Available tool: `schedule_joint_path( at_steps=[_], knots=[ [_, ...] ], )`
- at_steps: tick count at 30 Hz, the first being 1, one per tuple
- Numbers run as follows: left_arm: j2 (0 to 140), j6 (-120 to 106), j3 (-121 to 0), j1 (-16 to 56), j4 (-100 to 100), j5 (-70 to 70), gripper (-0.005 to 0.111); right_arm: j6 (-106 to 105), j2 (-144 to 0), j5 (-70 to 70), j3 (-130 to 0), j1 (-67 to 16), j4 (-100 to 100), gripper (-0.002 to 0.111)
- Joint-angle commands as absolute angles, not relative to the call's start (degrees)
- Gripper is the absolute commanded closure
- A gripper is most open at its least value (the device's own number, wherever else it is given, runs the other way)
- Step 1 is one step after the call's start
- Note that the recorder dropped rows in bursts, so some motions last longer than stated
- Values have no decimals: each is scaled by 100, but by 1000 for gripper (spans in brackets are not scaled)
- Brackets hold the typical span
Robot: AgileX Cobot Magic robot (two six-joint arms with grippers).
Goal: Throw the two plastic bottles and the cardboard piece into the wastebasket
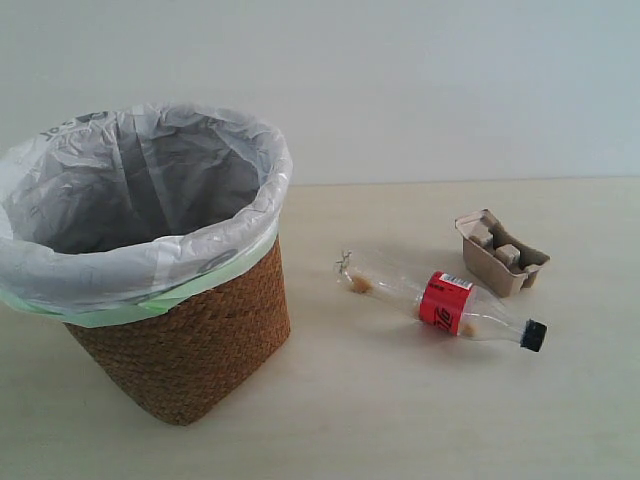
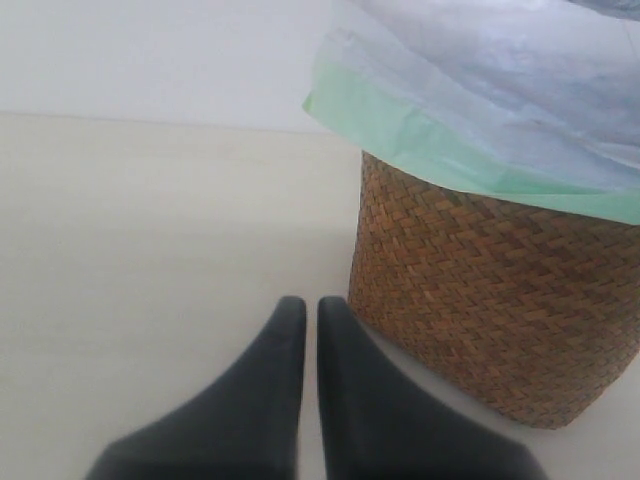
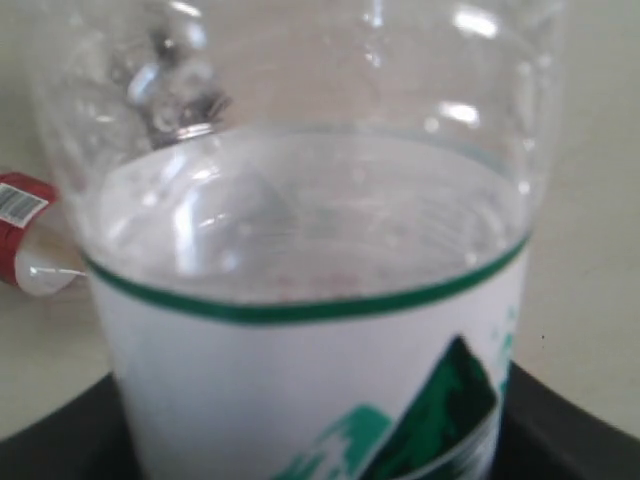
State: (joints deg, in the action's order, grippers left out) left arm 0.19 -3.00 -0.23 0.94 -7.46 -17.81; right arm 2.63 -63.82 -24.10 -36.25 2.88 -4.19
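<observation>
The wastebasket (image 1: 180,340), brown wicker with a white bag, stands at the left of the exterior view. The red-label bottle (image 1: 445,302) with a black cap lies on its side to the right of it. Beyond that bottle sits the cardboard piece (image 1: 503,252). Neither arm shows in the exterior view. My right gripper (image 3: 315,430) is shut on the green-and-white-label bottle (image 3: 310,300), which fills the right wrist view between dark fingers (image 3: 575,425). An edge of the red-label bottle (image 3: 20,215) shows behind it. My left gripper (image 2: 303,305) is shut and empty, well above the table beside the wastebasket's woven wall (image 2: 500,300).
A pale tabletop (image 1: 400,420) carries everything, with a plain white wall (image 1: 450,80) behind it. The bag's pale green edge (image 2: 430,150) hangs over the wicker above my left gripper.
</observation>
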Motion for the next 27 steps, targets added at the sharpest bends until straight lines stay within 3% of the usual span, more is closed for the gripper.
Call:
schedule_joint_path(
  at_steps=[1, 7, 15, 21, 24, 27],
  knots=[
    [0, -252, 0, 91, -729, -1774, 103, 219, -6669, -2729, -3745, 279, -350, 108],
    [0, -252, 0, 91, -729, -1774, 103, 153, -7047, -3345, -4219, 279, -350, 108],
    [0, -252, 0, 91, -729, -1774, 103, -206, -7363, -2609, -4244, 208, -716, 108],
    [0, -252, 0, 91, -729, -1774, 103, -512, -8059, -2411, -5345, -1250, -1201, 106],
    [0, -252, 0, 91, -729, -1774, 103, -512, -8386, -2571, -6748, -2282, -2018, 84],
    [0, -252, 0, 91, -729, -1774, 103, -526, -8785, -2962, -8449, -3060, -2817, 42]
  ],
)
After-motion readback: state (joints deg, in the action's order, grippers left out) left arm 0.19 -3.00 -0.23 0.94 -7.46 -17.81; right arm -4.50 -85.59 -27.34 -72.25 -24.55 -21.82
